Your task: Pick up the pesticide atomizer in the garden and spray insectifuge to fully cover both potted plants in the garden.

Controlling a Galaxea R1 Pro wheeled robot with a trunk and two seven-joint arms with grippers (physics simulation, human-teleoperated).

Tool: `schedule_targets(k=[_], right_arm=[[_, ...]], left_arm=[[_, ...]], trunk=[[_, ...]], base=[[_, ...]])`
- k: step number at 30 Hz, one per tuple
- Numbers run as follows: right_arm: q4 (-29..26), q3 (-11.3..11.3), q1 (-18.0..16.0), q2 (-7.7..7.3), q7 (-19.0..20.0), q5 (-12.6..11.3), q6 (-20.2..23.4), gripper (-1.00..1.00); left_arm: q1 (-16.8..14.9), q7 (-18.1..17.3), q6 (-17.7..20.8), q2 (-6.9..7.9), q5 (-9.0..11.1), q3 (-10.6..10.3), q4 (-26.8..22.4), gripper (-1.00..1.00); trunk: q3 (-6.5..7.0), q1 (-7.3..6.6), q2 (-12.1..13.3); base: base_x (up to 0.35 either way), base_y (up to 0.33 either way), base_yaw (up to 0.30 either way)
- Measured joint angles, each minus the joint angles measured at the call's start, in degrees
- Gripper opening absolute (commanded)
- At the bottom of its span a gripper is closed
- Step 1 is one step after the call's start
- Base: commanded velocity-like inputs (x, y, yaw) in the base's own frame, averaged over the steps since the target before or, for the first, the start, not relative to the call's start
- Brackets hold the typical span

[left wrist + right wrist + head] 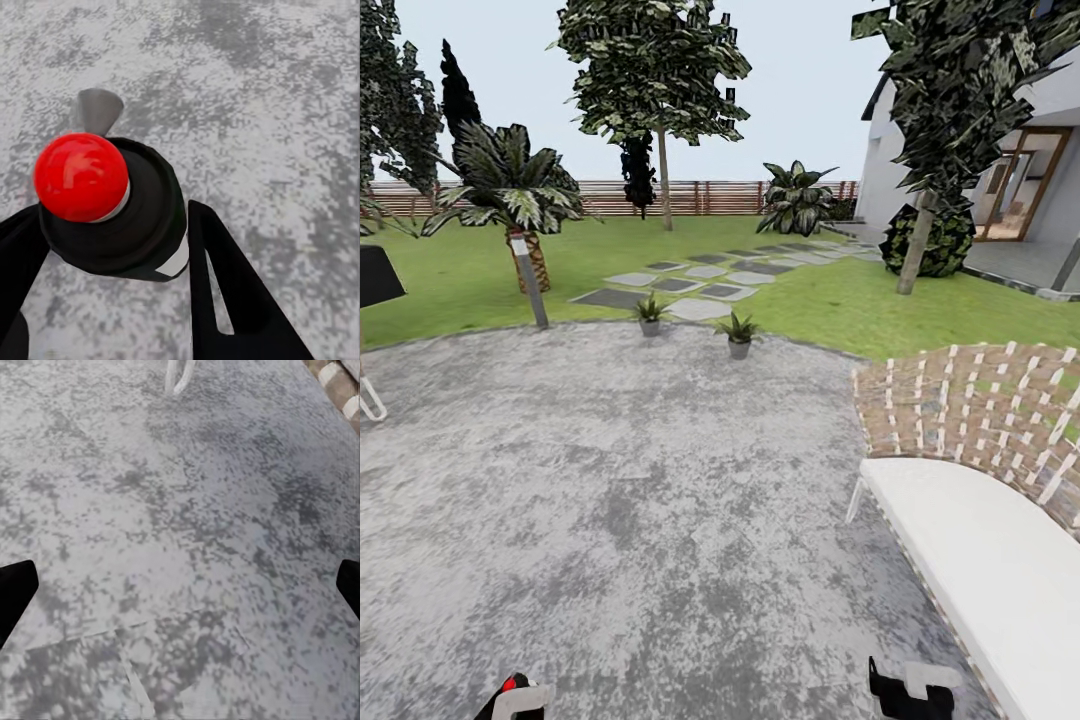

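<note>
In the left wrist view my left gripper [112, 225] is shut on the pesticide atomizer [142, 217], a dark bottle with a black top, a red round knob and a strip of white label. In the head view the left gripper [510, 700] sits at the bottom edge with the red knob showing. The two potted plants [650, 312] [739, 332], small leafy rosettes in grey pots, stand at the far rim of the round grey patio [620, 480], well ahead of both arms. My right gripper [905, 695] [180, 592] is open over bare paving, holding nothing.
A wicker chair [970, 410] with a white cushion stands close at the right; its leg [178, 375] shows in the right wrist view. A black grill [372, 275] is at the left edge. Beyond the patio lie a palm shrub [510, 190], stepping stones [690, 285], fence and house.
</note>
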Motion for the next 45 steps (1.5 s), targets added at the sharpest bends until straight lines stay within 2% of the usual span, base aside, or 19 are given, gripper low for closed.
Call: schedule_targets(k=[45], right_arm=[[-0.1,0.1,0.0,-0.18,0.1,0.1,0.0,1.0]], left_arm=[[0.0,0.0,0.0,0.02,0.0,0.0,0.0,-1.0]], trunk=[[0.0,0.0,0.0]], base=[[0.339,0.0,0.019]])
